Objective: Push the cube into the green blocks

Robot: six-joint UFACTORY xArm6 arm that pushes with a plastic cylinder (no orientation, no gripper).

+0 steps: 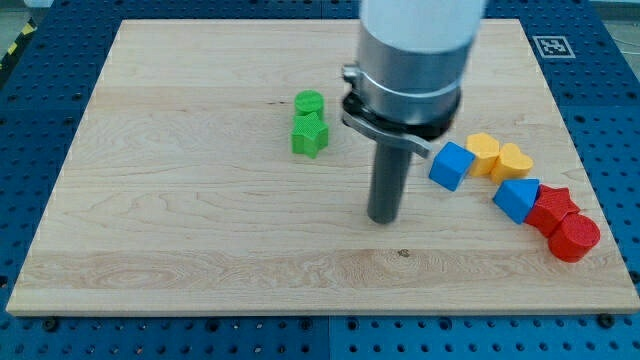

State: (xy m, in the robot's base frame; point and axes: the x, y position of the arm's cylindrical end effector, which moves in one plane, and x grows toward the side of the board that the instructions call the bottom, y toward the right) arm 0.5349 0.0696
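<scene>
Watch the line of your push: my tip [383, 219] rests on the bench [180, 240] between the green blocks and the blue cube [451, 165], so it is on the wrong side of the cube, which must travel toward the view's left. If you drive straight at the cube from here, you will likely shove it right into the yellow hexagon [497, 156] touching it, and perhaps on toward the other blue block [517, 199] and the red blocks [563, 225] beyond. A glancing contact on a cube corner could also spin it off course. The rod hangs upright from the wide grey arm housing at the view's top. There are no fingers here, only the bare rod, holding nothing. The green cylinder [309, 102] and green star [310, 134] sit touching, well apart from the cube.
</scene>
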